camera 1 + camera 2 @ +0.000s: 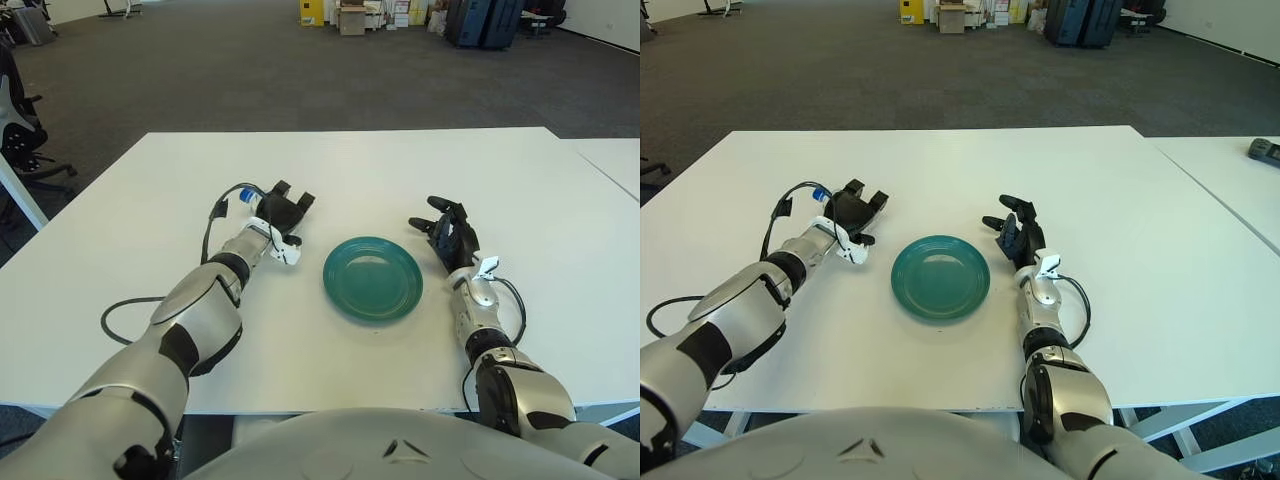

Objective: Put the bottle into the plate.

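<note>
A teal plate lies empty in the middle of the white table. Only the blue cap and part of the clear body of the bottle show, just left of and behind my left hand; the hand hides the rest of it. My left hand is left of the plate, right at the bottle, with its fingers spread and pointing away from me. I cannot see them closed round the bottle. My right hand shows just right of the plate, fingers spread and empty.
A black cable loops over the table beside my left arm. A second white table stands at the right with a dark object on it. An office chair stands off the table's left edge.
</note>
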You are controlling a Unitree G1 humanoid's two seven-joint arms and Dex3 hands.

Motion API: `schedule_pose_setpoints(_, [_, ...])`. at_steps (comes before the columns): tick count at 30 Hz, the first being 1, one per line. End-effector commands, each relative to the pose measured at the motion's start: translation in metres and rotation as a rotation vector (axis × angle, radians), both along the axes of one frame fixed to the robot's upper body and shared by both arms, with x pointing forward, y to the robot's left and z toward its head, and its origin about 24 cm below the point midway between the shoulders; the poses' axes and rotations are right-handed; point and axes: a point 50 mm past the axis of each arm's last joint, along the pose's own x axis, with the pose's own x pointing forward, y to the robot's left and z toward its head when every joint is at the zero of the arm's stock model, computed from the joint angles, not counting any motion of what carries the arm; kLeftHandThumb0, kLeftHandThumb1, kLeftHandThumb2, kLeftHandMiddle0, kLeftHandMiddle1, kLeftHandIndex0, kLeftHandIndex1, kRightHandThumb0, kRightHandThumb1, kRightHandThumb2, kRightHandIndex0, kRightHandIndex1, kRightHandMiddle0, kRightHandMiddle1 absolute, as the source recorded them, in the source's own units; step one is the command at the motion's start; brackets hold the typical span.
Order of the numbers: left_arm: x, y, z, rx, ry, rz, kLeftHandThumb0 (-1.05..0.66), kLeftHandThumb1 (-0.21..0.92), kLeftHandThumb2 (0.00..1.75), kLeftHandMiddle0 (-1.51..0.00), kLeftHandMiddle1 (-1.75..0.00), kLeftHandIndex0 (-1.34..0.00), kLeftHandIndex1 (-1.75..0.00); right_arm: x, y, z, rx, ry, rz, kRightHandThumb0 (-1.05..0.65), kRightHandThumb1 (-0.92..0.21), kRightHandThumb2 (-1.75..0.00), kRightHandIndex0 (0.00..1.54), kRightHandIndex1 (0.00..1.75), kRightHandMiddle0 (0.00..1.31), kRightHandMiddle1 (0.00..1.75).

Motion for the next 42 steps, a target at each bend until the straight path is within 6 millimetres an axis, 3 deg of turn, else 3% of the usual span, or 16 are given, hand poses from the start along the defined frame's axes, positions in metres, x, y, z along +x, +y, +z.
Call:
schedule_pose_setpoints(1, [-0.017, 0.015, -0.024, 0.186, 0.102, -0.035, -0.44, 0.51, 0.97, -0.97, -1.75, -0.47, -1.68, -0.022, -0.003, -0.024, 0.041, 0.117, -0.028, -0.86, -0.92, -1.04, 0.54, 0.82, 0.02, 1.12])
schedule_pose_setpoints(13, [-0.019, 0.022, -0.024, 0.295, 0.053, -0.153, -0.42, 0.51, 0.97, -1.18, -1.75, -0.54, -1.62, -0.022, -0.001, -0.022, 0.042, 0.101, -0.026, -0.89, -0.92, -1.09, 0.53, 0.82, 0.02, 1.12])
schedule_pose_setpoints(42, [-0.015, 0.014, -0.015, 0.277, 0.007, -0.264, -0.42, 0.52, 0.98, -1.16, -1.75, -0.51, -1.65, -0.02, 0.002, -0.023, 0.069, 0.103, 0.005, -0.92, -0.92, -1.12, 0.55, 0.84, 0.06, 1.13])
